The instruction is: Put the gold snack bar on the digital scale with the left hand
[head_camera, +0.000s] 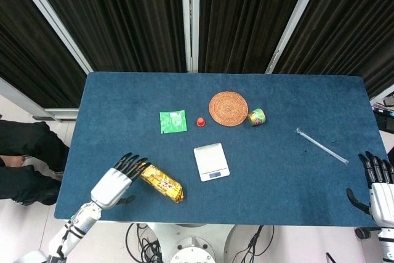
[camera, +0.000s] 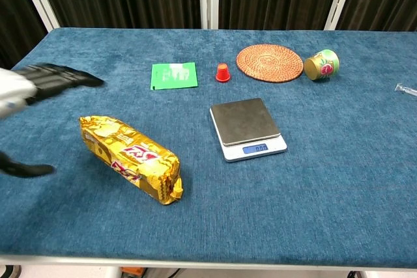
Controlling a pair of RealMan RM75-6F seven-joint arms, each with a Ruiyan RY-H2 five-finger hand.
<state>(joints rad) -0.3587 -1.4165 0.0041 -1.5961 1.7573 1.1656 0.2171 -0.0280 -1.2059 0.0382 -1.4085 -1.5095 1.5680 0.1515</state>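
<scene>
The gold snack bar [head_camera: 161, 182] [camera: 129, 156] lies flat and slanted on the blue table, near its front left. The digital scale [head_camera: 211, 161] [camera: 247, 127] sits just right of it, its plate bare. My left hand [head_camera: 117, 180] [camera: 29, 89] hovers over the table by the bar's left end, fingers spread and holding nothing; its fingertips overlap that end in the head view. My right hand [head_camera: 380, 189] stays off the table's front right corner, fingers extended and empty; the chest view does not show it.
Behind the scale are a green packet [head_camera: 173, 121], a small red cap [head_camera: 201, 121], a woven round coaster [head_camera: 228, 108] and a tipped green-and-gold cup [head_camera: 257, 116]. A clear thin tube [head_camera: 321, 146] lies at the right. A person's legs [head_camera: 24, 158] show beyond the left edge.
</scene>
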